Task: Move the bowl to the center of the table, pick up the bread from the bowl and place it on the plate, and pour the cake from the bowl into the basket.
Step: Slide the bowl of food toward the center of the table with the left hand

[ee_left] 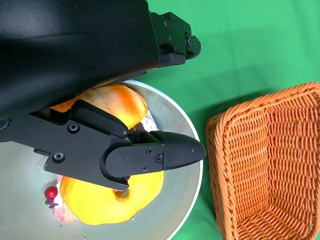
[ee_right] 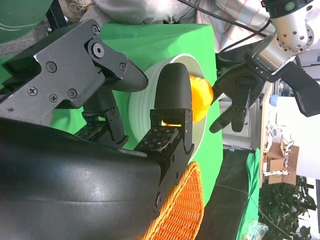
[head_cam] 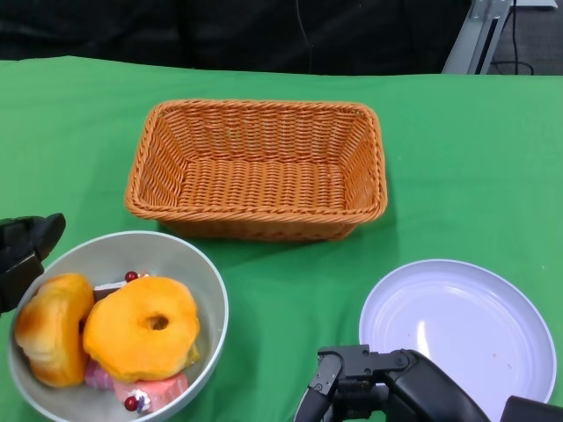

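The grey bowl (head_cam: 211,290) stands at the near left of the green tabletop (head_cam: 457,176), just in front of the wicker basket (head_cam: 257,169), which sits in the middle and holds nothing. In the bowl lie two breads: a ring-shaped bread (head_cam: 141,327) and a rounder bun (head_cam: 48,327) to its left, touching it. Under them is a pink cake (head_cam: 149,389) with small red berries. The white plate (head_cam: 462,325) is at the near right, with nothing on it.

The left robot hand (head_cam: 22,251) is beside the bowl's left rim with its fingers apart, holding nothing. The right robot hand (head_cam: 347,387) hovers near the front edge between bowl and plate, fingers nearly closed, also holding nothing.
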Controlling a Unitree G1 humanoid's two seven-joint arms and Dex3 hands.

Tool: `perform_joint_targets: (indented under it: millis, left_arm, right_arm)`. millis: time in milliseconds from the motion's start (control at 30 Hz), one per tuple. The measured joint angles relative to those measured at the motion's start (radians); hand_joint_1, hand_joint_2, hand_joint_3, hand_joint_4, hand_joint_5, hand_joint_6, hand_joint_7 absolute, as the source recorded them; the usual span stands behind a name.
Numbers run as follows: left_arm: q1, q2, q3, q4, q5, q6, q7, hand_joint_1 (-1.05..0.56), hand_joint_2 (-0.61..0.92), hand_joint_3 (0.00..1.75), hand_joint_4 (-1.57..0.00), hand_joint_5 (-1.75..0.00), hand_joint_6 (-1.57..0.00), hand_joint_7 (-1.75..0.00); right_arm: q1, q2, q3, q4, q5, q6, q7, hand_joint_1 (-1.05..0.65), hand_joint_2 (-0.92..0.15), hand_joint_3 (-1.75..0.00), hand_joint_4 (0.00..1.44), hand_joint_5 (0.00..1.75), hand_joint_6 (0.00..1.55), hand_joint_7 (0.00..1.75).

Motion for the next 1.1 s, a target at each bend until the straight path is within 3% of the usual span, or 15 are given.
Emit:
perform_joint_targets:
  millis: [333, 1100]
  left_arm:
    - [-0.004, -0.009, -0.024, -0.033, -0.024, 0.046, -0.001, -0.71, 0.92, 0.55, 0.00, 0.00, 0.00, 0.00]
    - [-0.005, -0.111, -0.064, -0.123, -0.068, 0.123, 0.014, -0.70, 0.92, 0.55, 0.00, 0.00, 0.00, 0.00]
  right_arm:
    - [-0.004, 0.010, 0.002, 0.000, -0.003, 0.000, -0.005, -0.09, -0.50, -1.08, 0.80, 1.60, 0.80, 1.11]
    - [-0.011, 0.024, 0.010, 0.008, -0.017, -0.003, -0.010, -0.10, -0.51, -1.05, 0.80, 1.58, 0.79, 1.12]
